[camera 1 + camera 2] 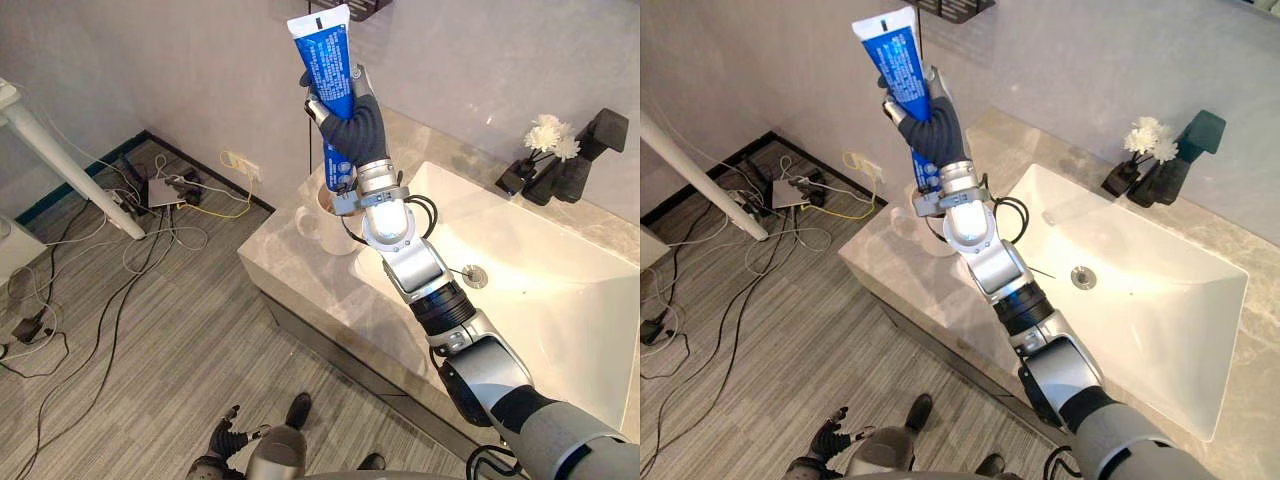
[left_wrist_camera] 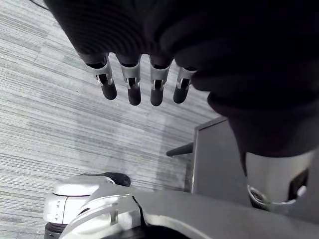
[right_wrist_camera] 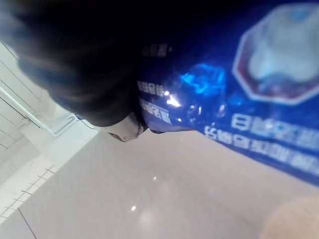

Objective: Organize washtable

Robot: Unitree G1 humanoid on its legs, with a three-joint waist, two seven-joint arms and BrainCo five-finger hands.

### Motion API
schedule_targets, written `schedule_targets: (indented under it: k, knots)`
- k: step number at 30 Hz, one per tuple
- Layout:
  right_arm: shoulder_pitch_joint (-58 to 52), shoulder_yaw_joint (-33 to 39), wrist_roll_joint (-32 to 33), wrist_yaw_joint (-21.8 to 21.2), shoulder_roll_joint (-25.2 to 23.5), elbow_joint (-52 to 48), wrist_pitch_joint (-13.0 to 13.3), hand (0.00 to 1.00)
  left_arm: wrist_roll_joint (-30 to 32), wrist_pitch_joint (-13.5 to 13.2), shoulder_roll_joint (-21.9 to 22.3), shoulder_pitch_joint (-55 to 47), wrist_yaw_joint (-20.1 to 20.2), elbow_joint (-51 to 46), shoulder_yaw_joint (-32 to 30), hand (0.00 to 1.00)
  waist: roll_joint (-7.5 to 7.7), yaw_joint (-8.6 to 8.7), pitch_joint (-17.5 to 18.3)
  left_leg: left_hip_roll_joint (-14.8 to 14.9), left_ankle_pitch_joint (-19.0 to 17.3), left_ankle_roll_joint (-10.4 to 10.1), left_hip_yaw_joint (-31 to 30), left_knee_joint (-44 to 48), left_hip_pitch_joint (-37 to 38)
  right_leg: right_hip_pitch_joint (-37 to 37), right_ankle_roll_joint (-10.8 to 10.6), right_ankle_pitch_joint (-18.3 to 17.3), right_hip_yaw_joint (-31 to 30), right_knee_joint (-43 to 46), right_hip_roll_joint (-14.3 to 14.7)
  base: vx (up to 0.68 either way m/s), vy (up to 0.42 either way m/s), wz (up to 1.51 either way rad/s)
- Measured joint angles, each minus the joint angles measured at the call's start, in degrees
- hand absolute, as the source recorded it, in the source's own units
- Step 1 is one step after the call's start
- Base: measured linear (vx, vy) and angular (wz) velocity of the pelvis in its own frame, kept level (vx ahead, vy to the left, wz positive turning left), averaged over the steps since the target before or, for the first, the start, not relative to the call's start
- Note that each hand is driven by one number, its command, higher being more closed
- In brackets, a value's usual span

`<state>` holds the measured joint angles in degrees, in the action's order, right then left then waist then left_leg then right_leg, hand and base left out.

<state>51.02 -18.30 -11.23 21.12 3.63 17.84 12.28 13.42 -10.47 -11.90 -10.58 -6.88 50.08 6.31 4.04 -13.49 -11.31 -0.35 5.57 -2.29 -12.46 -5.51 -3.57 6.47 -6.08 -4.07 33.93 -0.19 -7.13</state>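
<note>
Gripping a blue toothpaste tube (image 1: 328, 60) round its middle, the right robot hand (image 1: 352, 122) has fingers and thumb curled tight about it, raised above the desk (image 1: 300, 285). The tube stands nearly upright. In the head views its long axis runs from about 11 o'clock to 5 o'clock, with the flat crimped end up at 11 and the cap end down, passing behind the wrist.

At 6 o'clock from that hand a white cup (image 1: 322, 230) stands on the desk's left end. The tube's lower end hangs just over its mouth; whether it has entered the cup I cannot tell. Out at 4 o'clock lies the white sink (image 1: 560, 300), with white flowers (image 1: 548, 135) and a dark tap (image 1: 590, 150) at its far edge, around 2 o'clock.

The left robot hand (image 2: 133, 84) hangs over the floor, fingers straight and empty.

The job looks about midway: the tube is lifted and lined up, and what is left is lowering it into the cup and letting go.
</note>
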Motion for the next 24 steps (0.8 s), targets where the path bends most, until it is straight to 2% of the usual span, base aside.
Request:
schedule_targets:
  k: [24]
  knots:
    - [-0.17,-0.07,-0.54,0.07,-0.95,1.15,0.19,1.00,0.19,-0.05,-0.20,0.69,-1.48,-0.05,1.95,0.00,-1.03,0.15,-0.66,0.33,0.22,-0.25,0.08,-0.09,-1.11,-0.73,0.14,-0.54,0.29,0.57,-0.17,-0.01,-0.001,0.02]
